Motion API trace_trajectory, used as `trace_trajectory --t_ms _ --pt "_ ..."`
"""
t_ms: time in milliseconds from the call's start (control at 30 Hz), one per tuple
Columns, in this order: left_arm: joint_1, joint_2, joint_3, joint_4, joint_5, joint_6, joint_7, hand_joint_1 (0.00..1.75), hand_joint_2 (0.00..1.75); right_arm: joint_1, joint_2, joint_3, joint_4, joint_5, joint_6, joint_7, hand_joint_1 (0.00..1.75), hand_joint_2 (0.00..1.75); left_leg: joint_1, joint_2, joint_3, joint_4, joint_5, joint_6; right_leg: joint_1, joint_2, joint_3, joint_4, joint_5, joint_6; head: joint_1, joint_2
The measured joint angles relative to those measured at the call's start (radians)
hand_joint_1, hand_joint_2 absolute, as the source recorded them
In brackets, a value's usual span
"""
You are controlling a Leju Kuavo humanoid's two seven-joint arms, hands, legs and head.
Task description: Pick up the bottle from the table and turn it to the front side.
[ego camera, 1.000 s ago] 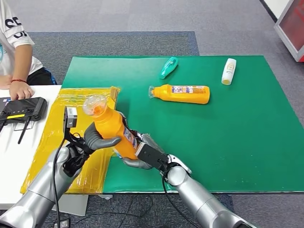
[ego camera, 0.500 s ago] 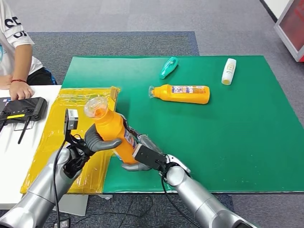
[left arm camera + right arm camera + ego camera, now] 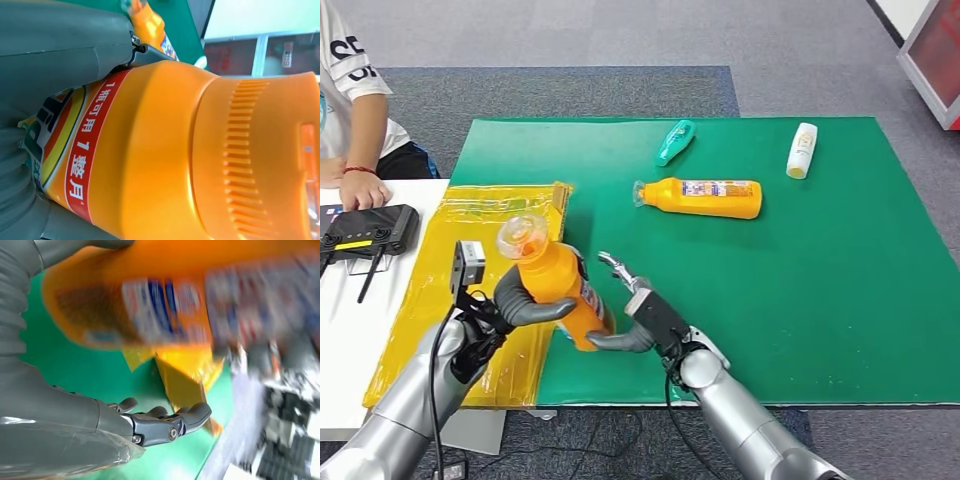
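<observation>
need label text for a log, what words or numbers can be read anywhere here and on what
"1瓶可用1整月": red band on the held orange bottle, left wrist view.
"SE" or similar: partial letters on the person's white shirt, cut off.
Lying orange bottle's label: too small.
Right wrist view label: blurred.

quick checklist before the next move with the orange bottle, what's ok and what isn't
1. Left hand grips the held orange bottle: ok, thumb wraps its upper body.
2. Bottle lifted off the green mat: ok, tilted, cap toward the robot.
3. Right hand clear of the bottle: cannot tell, fingers spread, but its thumb sits at the bottle's base.
4. Front label facing out: cannot tell, a red label band shows in the left wrist view.
5. Second orange bottle out of the way: ok, lying farther back on the mat.
</observation>
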Motion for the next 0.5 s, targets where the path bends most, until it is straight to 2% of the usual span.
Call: trace_trajectory --t_ms 300,500 --pt "0.070 0.039 0.004 -0.079 -0.057 0.036 -0.015 1.75 1.75 0.060 -0.059 -0.209 -0.153 -0.081 0.013 -0.011 0.00 1.75 0.000 0.000 0.000 0.000 0.000 0.000 0.000 0.000 0.000 0.000 0.000 0.000 0.000 0.000" --pt "0.082 0.057 0.006 -0.115 -0.163 0.114 -0.015 1.75 1.75 0.097 -0.076 -0.287 -0.230 -0.086 0.023 -0.010 0.00 1.75 0.000 0.000 0.000 0.000 0.000 0.000 0.000 0.000 0.000 0.000 0.000 0.000 0.000 0.000"
